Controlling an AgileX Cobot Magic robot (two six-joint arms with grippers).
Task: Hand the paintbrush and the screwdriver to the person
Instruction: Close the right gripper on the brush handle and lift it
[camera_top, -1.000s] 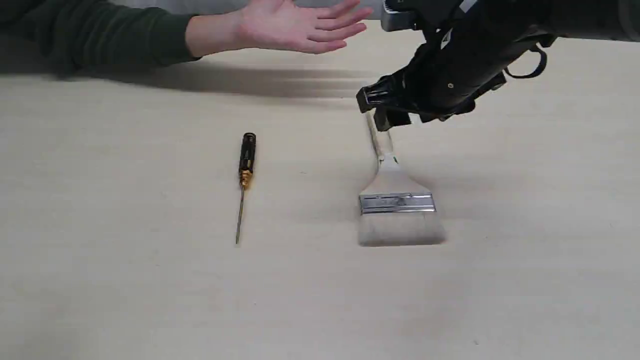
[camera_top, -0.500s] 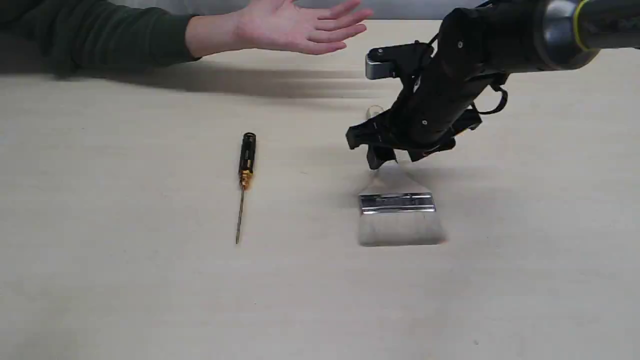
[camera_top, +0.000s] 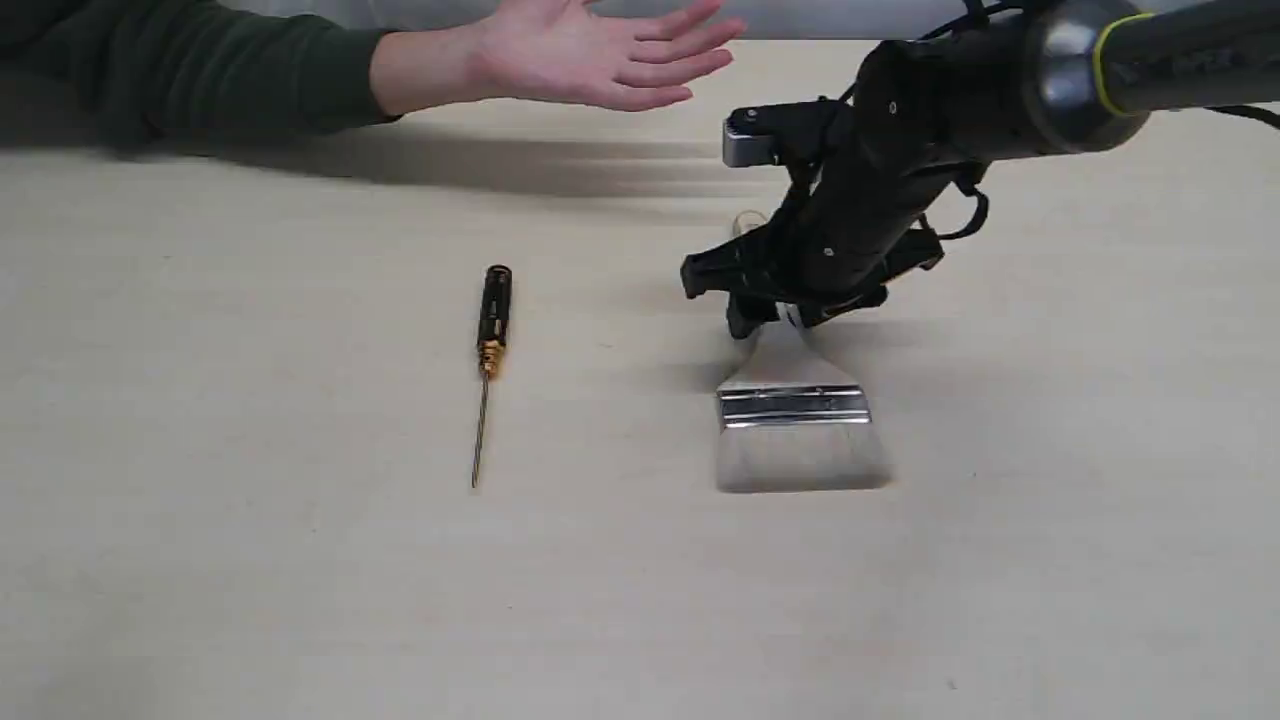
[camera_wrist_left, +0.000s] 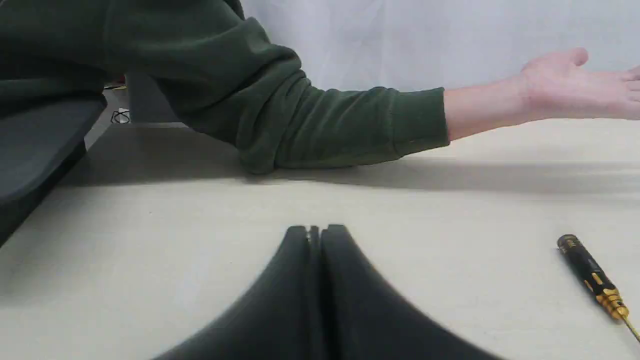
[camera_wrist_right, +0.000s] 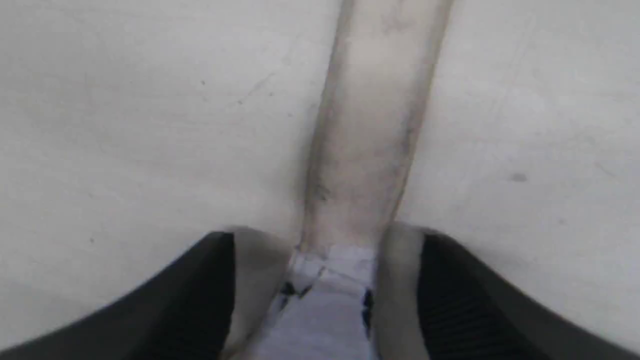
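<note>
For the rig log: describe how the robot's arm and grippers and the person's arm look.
The right arm is black, with a silver joint ringed in yellow-green, a grey block and black cable loops. The left gripper and right gripper have black, tapering fingers. The hand is bare; the sleeve is dark green.

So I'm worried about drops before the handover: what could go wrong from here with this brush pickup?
The right arm's fingers straddle the pale wooden handle of the wide flat paintbrush but look not yet shut; lifting now may leave it behind. They sit where the handle starts to flare, so the brush might slip or tilt once squeezed. The person's bare open hand waits nearby, so a fast swing could hit it.
</note>
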